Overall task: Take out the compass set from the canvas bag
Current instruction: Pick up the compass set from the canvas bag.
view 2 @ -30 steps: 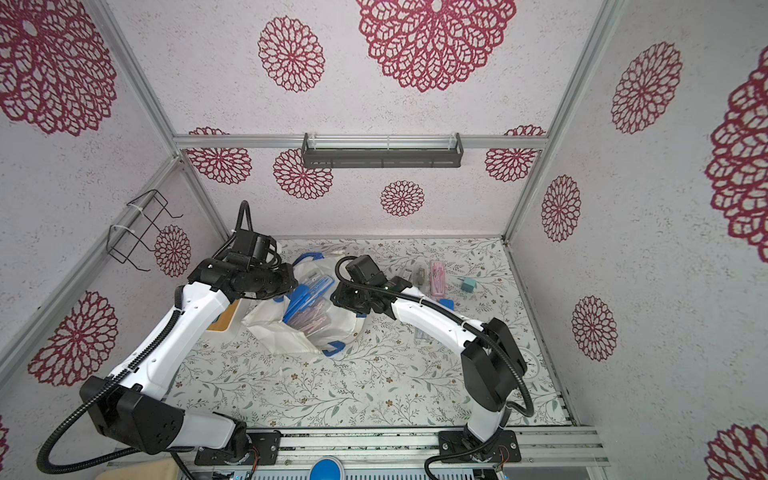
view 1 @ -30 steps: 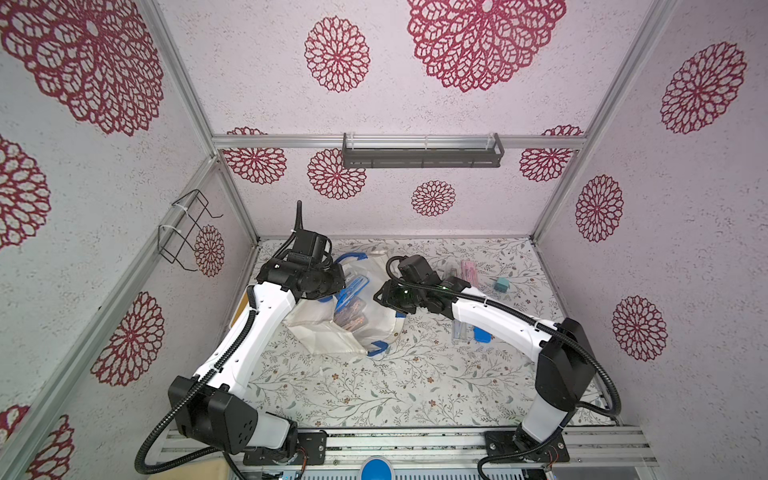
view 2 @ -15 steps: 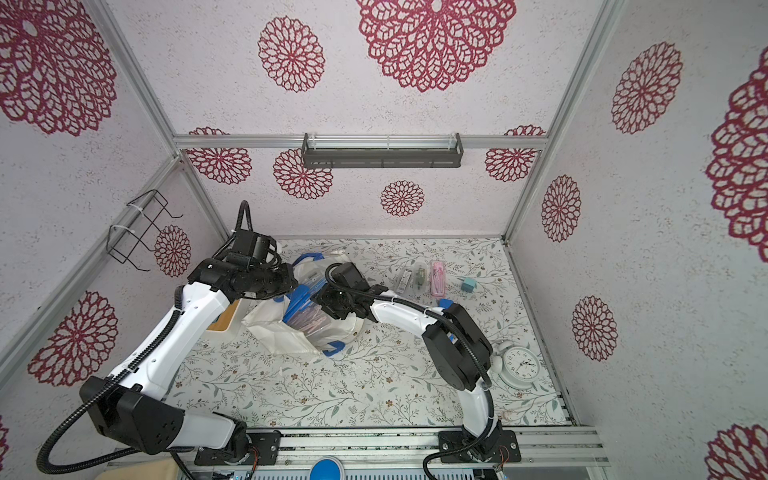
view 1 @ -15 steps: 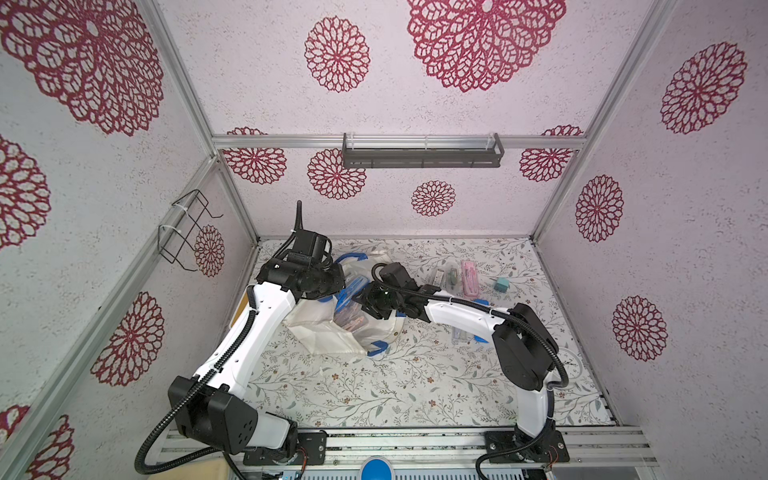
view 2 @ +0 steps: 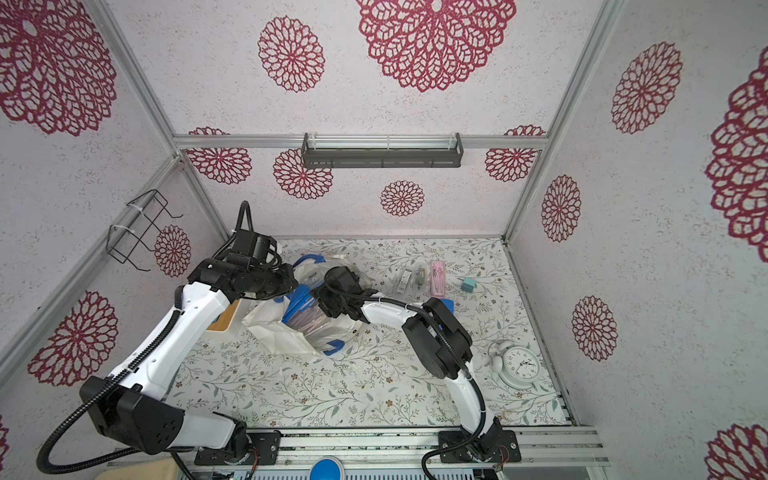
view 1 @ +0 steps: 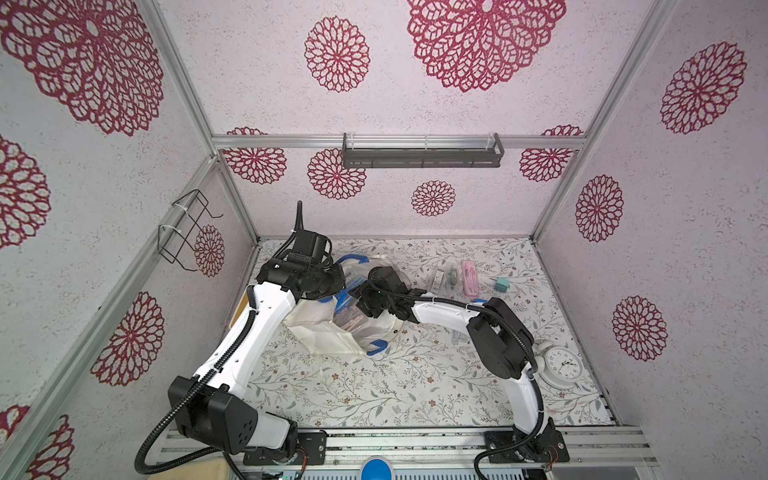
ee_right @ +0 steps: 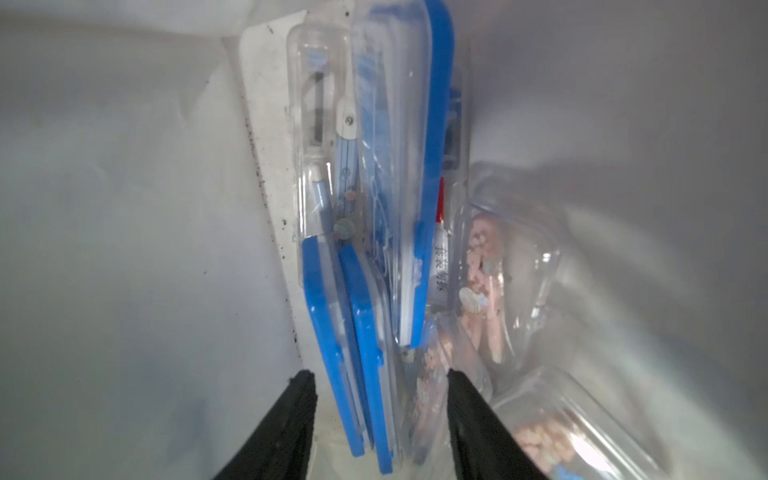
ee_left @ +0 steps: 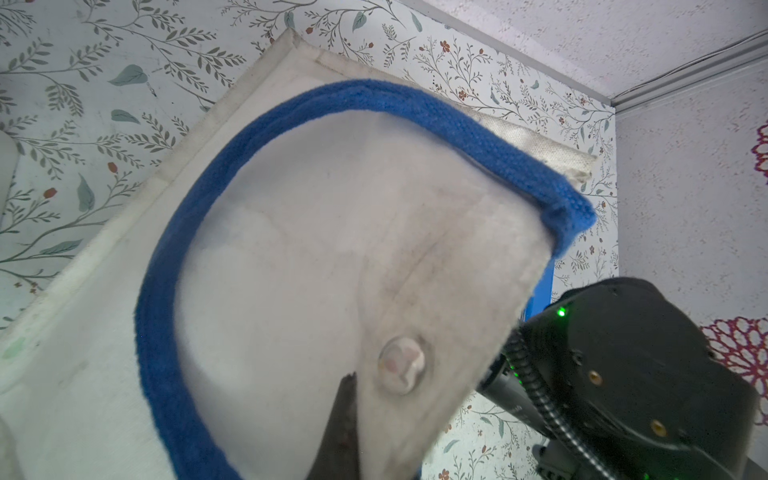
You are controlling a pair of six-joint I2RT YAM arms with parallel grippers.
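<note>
- Canvas bag (view 1: 320,334): lies open on the floral worktop (view 1: 374,395), toward its left rear, between the two arms.
- Left claw (view 1: 336,286): closed, pinching the bag's rim and holding it raised.
- Right claw (ee_right: 380,399): inside the bag, jaws parted, straddling the ends of blue-edged clear cases (ee_right: 365,332).
- Compass set (ee_right: 332,166): in a clear case inside the bag, just ahead of the right claw.

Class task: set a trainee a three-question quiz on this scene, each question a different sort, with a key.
1. True or false: the left gripper is shut on the canvas bag's fabric.
2. The right gripper's open jaws flank: A) blue-edged cases inside the bag; B) a mug; C) a banana.
3. Fill in: the alarm clock stands nearer the ___ arm's base.
Key: 1 true; 2 A; 3 right.
</note>
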